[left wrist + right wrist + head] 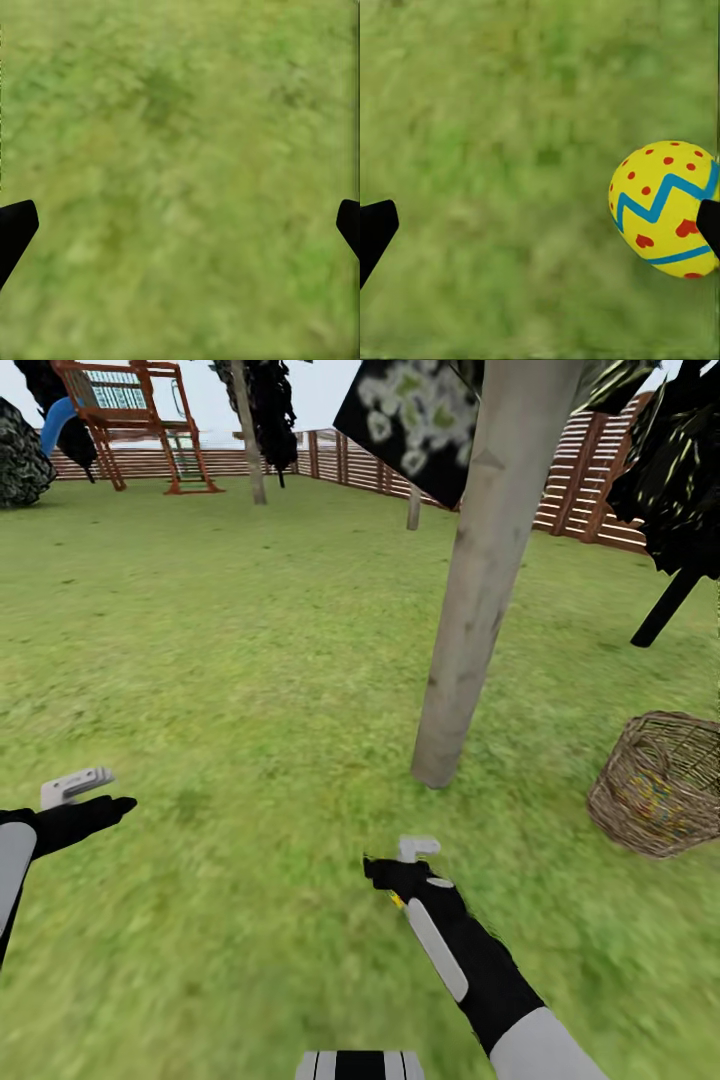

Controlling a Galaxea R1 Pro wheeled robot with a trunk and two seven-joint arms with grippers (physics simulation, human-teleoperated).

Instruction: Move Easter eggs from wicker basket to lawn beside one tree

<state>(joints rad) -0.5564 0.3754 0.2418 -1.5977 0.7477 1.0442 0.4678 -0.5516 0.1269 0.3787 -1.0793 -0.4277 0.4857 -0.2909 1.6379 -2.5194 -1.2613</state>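
A yellow Easter egg (660, 206) with a blue zigzag and red hearts lies against one fingertip (709, 225) of my right gripper (540, 225), whose fingers stand wide open over the lawn (510, 135). In the head view a yellow sliver of that egg (397, 900) peeks from under the right gripper (395, 865), just in front of the pale grey tree trunk (480, 580). The wicker basket (660, 780) sits on the grass to the right of the trunk, with faint colours showing through its weave. My left gripper (95, 800) hangs open over bare grass (180, 150).
A brown slat fence (580, 490) runs along the back. A black-trunked dark tree (670, 600) stands behind the basket. A wooden play frame (140, 420) and another pale trunk (250, 440) stand far back on the left. Open lawn (220, 640) spreads to the left.
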